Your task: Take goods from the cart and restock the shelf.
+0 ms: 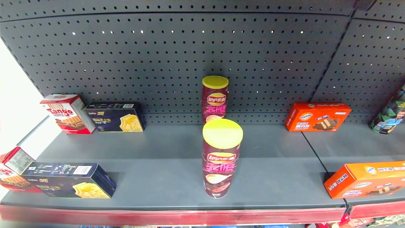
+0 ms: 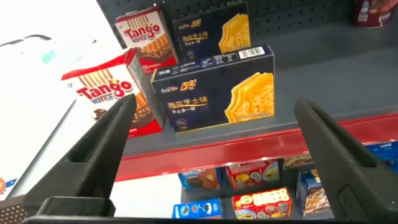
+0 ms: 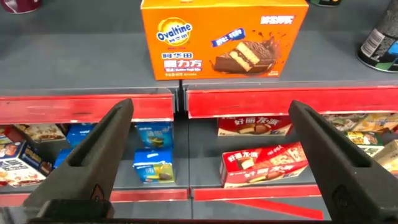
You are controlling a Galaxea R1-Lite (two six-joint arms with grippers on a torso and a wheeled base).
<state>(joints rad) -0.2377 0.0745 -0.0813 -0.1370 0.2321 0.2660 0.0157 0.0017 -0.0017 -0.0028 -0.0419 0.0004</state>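
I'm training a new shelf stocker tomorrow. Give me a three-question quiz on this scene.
1. True or false: the front can and the back can both stand upright.
2. The cans' lids are: A. yellow B. red C. white
3. Fill in: the left tool and the right tool are both ____.
Key: 1 true; 2 A; 3 open.

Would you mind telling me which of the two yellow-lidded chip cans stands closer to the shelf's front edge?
The front chip can, upright near the red front edge; the rear chip can stands behind it, by the perforated back panel.
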